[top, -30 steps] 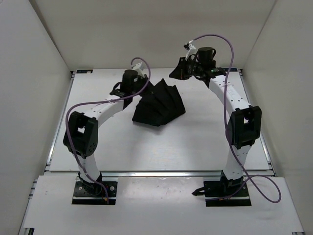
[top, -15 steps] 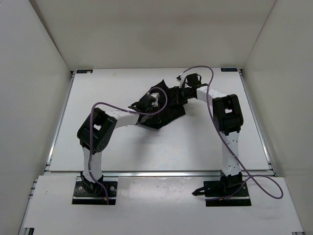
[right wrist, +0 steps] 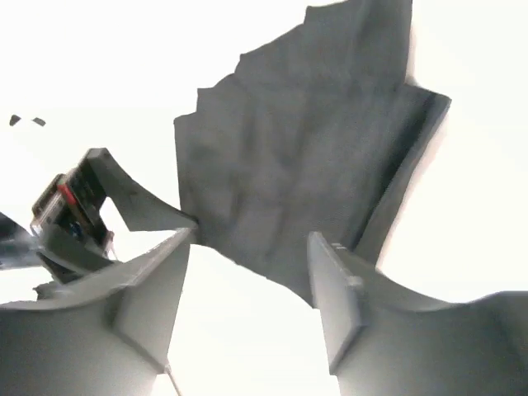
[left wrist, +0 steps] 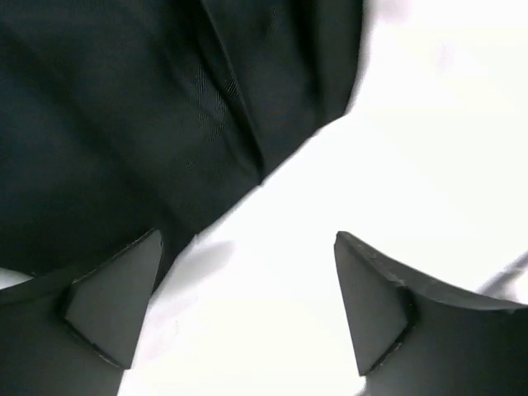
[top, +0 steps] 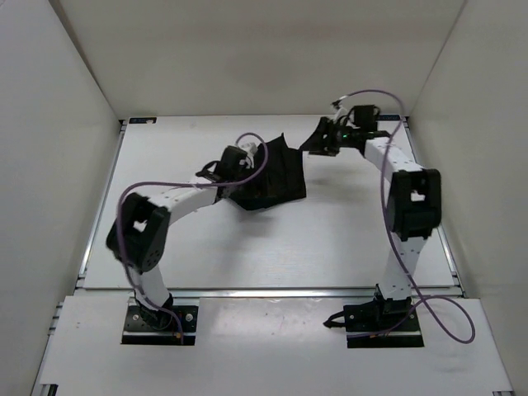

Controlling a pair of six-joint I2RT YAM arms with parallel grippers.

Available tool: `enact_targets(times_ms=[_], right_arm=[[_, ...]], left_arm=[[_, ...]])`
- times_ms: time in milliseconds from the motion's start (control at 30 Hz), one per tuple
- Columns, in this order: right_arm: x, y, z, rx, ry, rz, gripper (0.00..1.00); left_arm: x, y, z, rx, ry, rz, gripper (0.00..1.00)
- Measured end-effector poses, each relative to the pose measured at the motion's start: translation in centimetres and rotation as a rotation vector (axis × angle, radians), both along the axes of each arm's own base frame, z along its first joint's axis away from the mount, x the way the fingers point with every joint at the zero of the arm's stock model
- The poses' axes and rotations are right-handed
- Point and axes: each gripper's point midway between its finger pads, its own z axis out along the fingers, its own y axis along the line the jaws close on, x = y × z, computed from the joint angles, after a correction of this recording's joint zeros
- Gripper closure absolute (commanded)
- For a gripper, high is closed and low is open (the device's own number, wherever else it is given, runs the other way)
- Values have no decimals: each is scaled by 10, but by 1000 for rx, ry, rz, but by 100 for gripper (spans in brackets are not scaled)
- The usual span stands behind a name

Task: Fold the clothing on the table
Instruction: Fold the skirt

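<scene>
Since half a second ago, the black pleated soft-fabric garment [top: 276,177] is released by both sets of jaws and both arms are backed off it. The cloth is left narrower and more compact than the flared fan seen a second ago.

Large flat white rectangular table [top: 330,239]: the garment is laid on its far half, about centre, between the two grippers.

Garment: bunched into a rough wedge, with one layer apparently turned over another. Edges are not squared, and a corner is seen sticking out toward the far side.

Left arm [top: 177,198]: stretched across to the garment's left edge.
Right arm [top: 384,157]: drawn back to the far right, its tip near the garment's far right corner but not on it.

Left gripper [left wrist: 247,297]: jaws are held wide, with only bare table between them. One fingertip [left wrist: 115,305] is placed just beside the fabric edge; contact cannot be told.
Right gripper [right wrist: 247,272]: jaws are parted moderately and nothing is gripped. The garment is seen beyond them.

Progress, as judged: one fold is probably laid and let go. A further fold, or at least a squaring of the loose edges, is left. Task is not considered finished.
</scene>
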Motion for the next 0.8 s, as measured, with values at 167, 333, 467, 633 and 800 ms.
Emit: enact_targets(times_ms=[167,333,467,633,800], right_arm=[[-22,-48,92,-49,-220,-140,1],[-45,-52,116,-209,-331,-204,1],[-84,-49,41,-361,-182,-199,1],[-177,-58,-52,-472,59,-166,10],[-201,-72,-49,-456,38,-240,12]], left_arm=[[9,56,97,-76,-160,118,2],[15,118,124,59,-204,239,1],[-20,144,80,212,-84,248,1],[-99,168,4,379,108,193,1],[-138,182,-13,397,134,172,1]])
